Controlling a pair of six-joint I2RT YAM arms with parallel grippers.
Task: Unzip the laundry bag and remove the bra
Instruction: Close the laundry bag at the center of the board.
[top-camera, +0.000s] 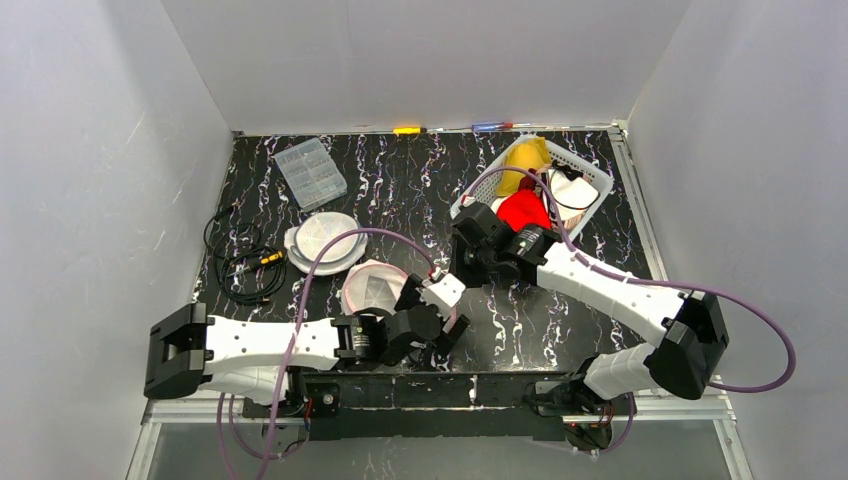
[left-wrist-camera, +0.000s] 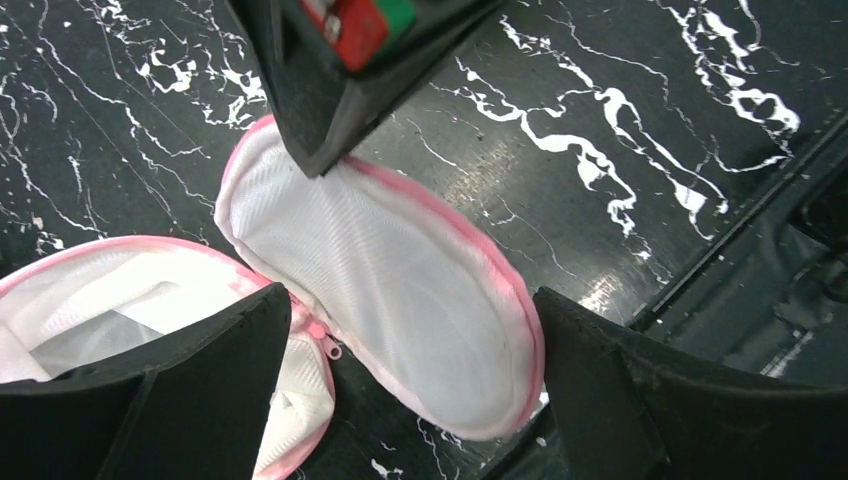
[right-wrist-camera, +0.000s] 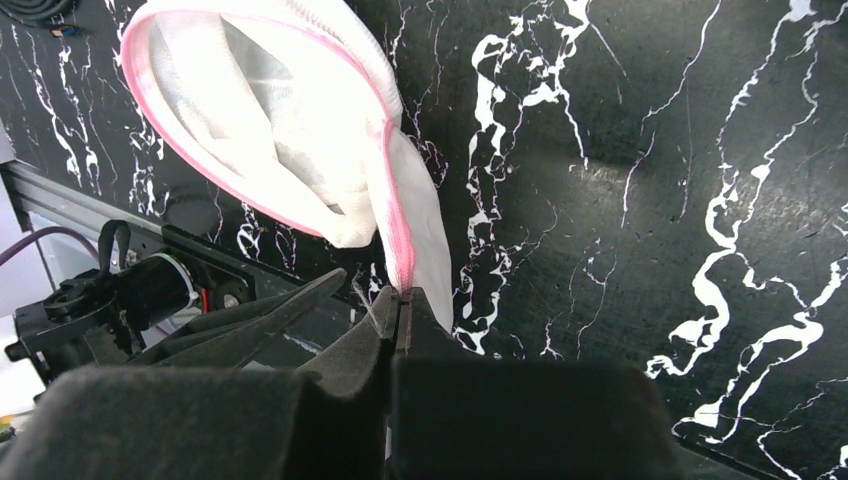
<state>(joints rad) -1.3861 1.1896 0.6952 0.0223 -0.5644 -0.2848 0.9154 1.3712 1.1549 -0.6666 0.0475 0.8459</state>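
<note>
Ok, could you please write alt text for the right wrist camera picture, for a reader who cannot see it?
The right gripper, shut, pinches the pink-trimmed edge of a white mesh laundry bag. The bag's mouth gapes open beyond the fingertips, over a black table with white marble veins.

Overhead lighting is bright and even. The glossy black white-veined marble bench (left-wrist-camera: 600, 285) shows glare patches. In wrist views the black tool fingers (left-wrist-camera: 180, 400) are defocused.
</note>
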